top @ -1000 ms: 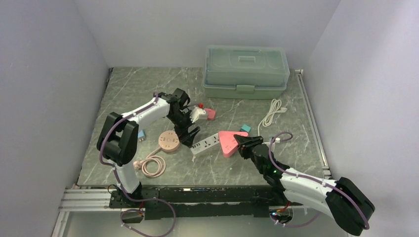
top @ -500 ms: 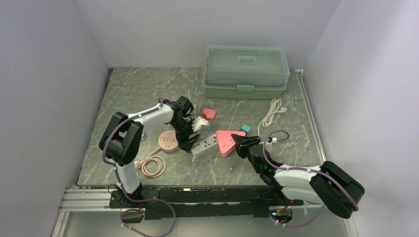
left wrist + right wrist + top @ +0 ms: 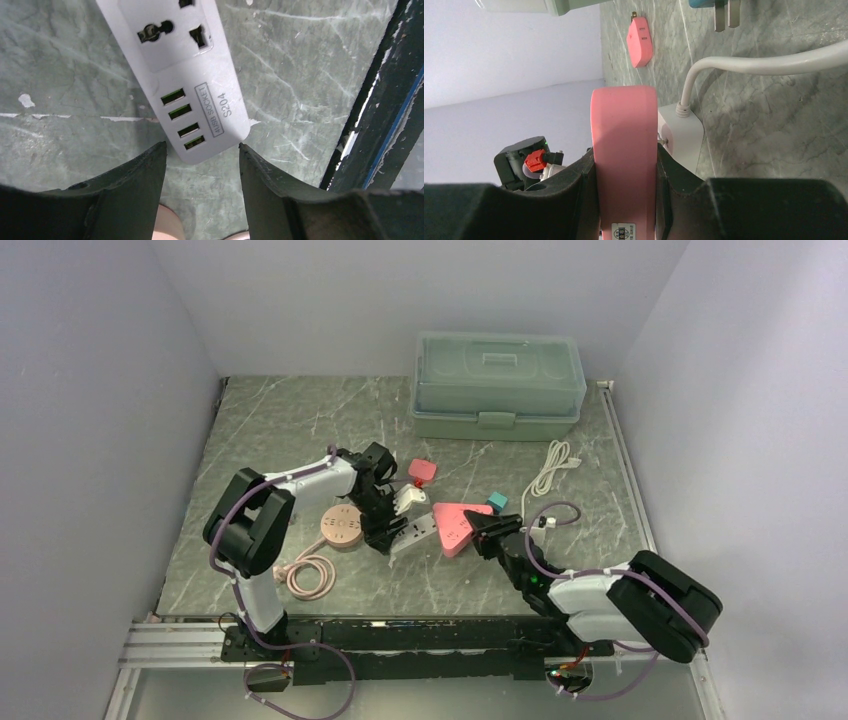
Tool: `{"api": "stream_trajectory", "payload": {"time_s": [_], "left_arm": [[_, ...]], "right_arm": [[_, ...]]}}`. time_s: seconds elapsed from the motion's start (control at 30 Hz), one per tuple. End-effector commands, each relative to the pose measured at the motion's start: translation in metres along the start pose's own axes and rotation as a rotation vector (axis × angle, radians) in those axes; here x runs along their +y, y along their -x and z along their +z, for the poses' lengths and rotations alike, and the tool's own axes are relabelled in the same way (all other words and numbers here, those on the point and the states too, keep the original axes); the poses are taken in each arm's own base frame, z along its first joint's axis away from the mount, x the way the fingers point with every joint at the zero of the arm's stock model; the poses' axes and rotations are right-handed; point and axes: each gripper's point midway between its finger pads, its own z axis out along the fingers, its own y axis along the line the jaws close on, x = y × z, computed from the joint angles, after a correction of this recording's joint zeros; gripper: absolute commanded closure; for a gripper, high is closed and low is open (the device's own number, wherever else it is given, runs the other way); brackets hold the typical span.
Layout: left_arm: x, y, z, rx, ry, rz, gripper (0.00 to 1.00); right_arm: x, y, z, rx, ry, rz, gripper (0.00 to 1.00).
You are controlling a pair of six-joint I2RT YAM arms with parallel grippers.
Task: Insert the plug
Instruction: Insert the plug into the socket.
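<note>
The white power strip [image 3: 414,530] lies mid-table; in the left wrist view [image 3: 190,75] its sockets and four USB ports face up. My left gripper [image 3: 385,537] is open, its fingertips [image 3: 159,152] straddling the strip's USB end just above the table [image 3: 300,60]. My right gripper [image 3: 482,533] is shut on the big pink triangular plug [image 3: 455,525]. In the right wrist view the plug [image 3: 624,130] stands clamped between the fingers [image 3: 574,185], right beside the strip's cord end [image 3: 681,135].
A small pink plug [image 3: 422,472], a teal adapter [image 3: 496,502] and a white cable [image 3: 551,468] lie behind the strip. A pink round cord reel [image 3: 340,527] with coiled cable [image 3: 311,576] sits left. A green toolbox [image 3: 497,386] stands at the back.
My left gripper has come down and nearer, from above the strip to its USB end. My right gripper has shifted the pink plug slightly left, towards the strip.
</note>
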Motion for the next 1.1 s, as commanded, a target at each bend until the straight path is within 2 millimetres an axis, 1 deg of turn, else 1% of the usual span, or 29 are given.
{"api": "stream_trajectory", "payload": {"time_s": [0.0,0.17,0.33,0.43,0.73,0.9,0.93,1.03,1.07], "left_arm": [[-0.012,0.009,0.008,-0.034,-0.055,-0.005,0.41],[-0.022,0.011,0.012,-0.034,-0.078,-0.001,0.46],[-0.026,0.01,0.016,-0.032,-0.094,-0.015,0.51],[-0.025,0.01,0.018,-0.031,-0.087,-0.021,0.52],[-0.02,0.01,0.019,-0.027,-0.063,-0.038,0.56],[-0.023,0.018,0.017,-0.049,-0.083,-0.057,0.58],[-0.024,0.02,0.017,-0.053,-0.088,-0.063,0.58],[-0.026,0.022,0.017,-0.058,-0.1,-0.071,0.59],[-0.026,0.021,0.017,-0.056,-0.101,-0.072,0.59]], "right_arm": [[0.036,-0.007,0.001,0.02,0.127,0.055,1.0],[0.031,-0.009,0.003,0.028,0.119,0.056,1.0],[0.03,-0.014,0.005,0.054,0.128,0.061,1.0],[0.026,-0.014,0.003,0.061,0.13,0.057,1.0],[0.024,-0.012,-0.005,0.06,0.129,-0.004,1.0],[0.015,-0.013,-0.002,0.054,0.106,-0.042,1.0],[0.01,-0.013,-0.001,0.054,0.096,-0.046,1.0],[0.003,-0.015,0.001,0.064,0.096,-0.024,1.0],[0.005,-0.016,0.002,0.068,0.108,-0.01,1.0]]}}
